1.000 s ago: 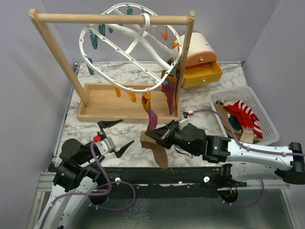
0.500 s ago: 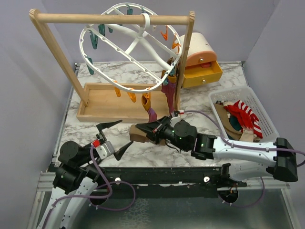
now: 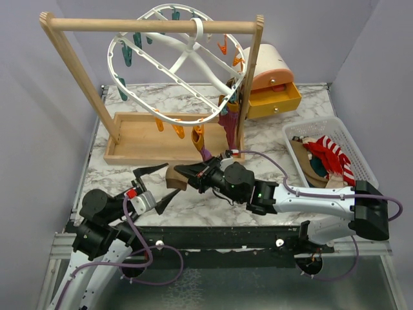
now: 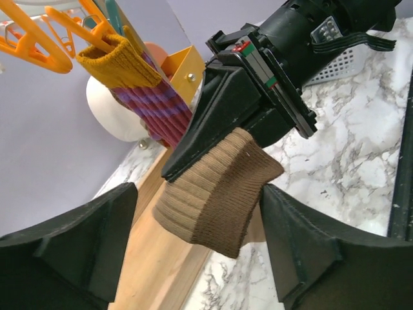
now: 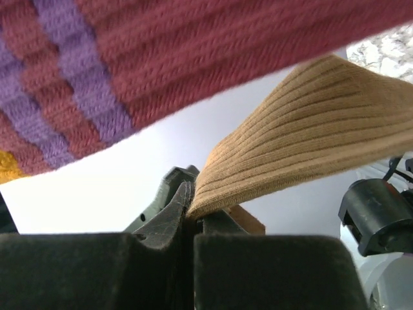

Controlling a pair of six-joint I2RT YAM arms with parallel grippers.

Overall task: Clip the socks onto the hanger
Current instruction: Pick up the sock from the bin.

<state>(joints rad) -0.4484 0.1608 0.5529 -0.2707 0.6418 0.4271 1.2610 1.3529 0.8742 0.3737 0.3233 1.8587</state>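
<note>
The tan ribbed sock (image 4: 216, 194) is clamped in the tightly closed right gripper (image 3: 186, 172) and held low before the wooden rack's tray (image 3: 148, 139), between the widely spread fingers (image 4: 71, 245) of the left gripper (image 3: 171, 180), below the white oval hanger (image 3: 139, 61).

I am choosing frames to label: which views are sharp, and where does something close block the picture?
Top external: evenly lit and sharp. Left wrist: tan sock sharp, well lit. Right wrist: striped maroon sock covers the top, weave clear.
</note>
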